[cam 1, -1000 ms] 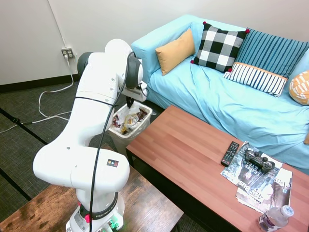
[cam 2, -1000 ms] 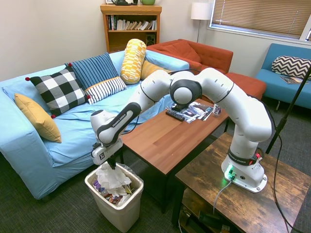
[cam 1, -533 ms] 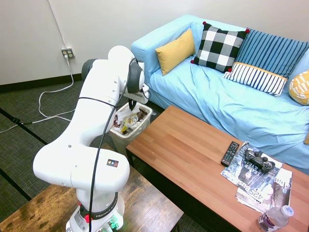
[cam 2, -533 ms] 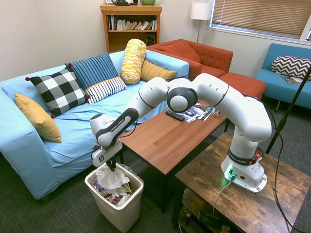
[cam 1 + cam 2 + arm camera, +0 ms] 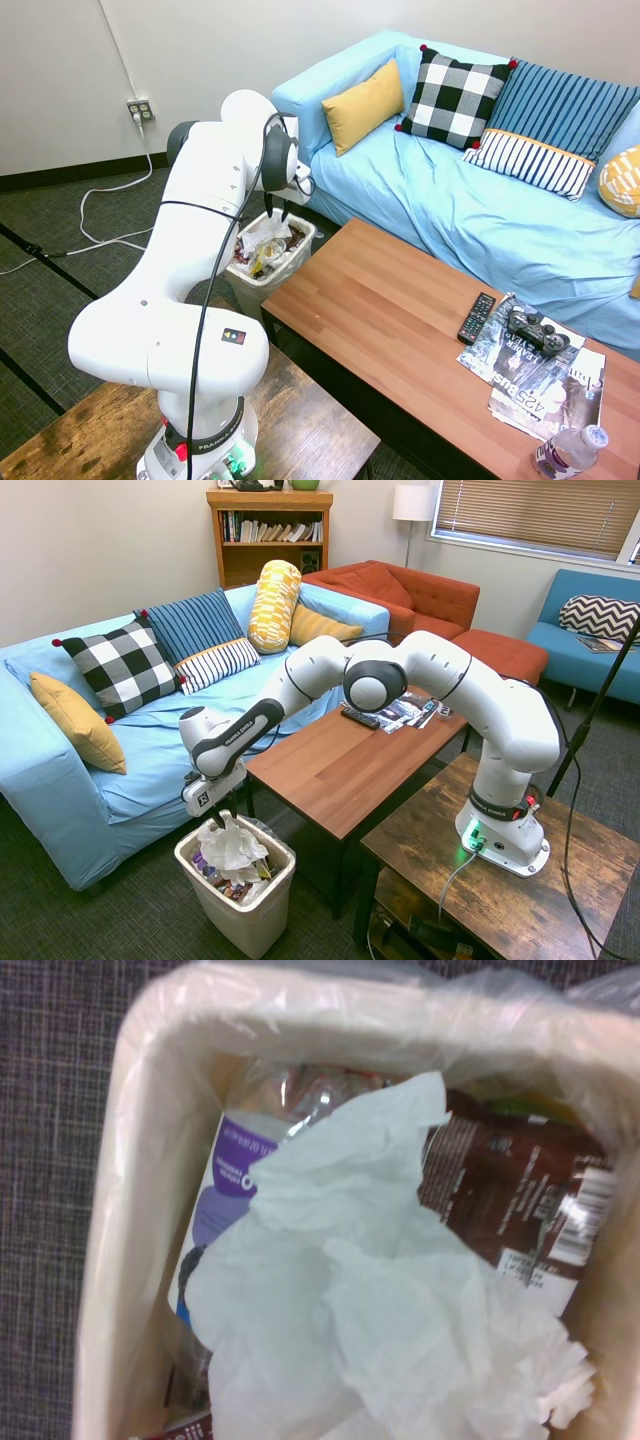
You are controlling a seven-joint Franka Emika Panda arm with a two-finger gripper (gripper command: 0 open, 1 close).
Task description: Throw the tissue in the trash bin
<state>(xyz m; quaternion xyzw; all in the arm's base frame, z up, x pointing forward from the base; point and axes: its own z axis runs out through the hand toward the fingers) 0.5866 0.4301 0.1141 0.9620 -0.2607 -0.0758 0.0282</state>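
One moment back the gripper (image 5: 222,818) sat low over the bin (image 5: 243,913); now it is still low, fingers apart and empty, with the tissue (image 5: 231,844) lying inside. Task looks done.

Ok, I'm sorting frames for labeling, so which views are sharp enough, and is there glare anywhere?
Both exterior views are sharp and evenly lit; the tissue shows clearly in the trash bin. The wrist view is soft: tissue creases and wrapper print blur, and the bag liner shines along the rim.
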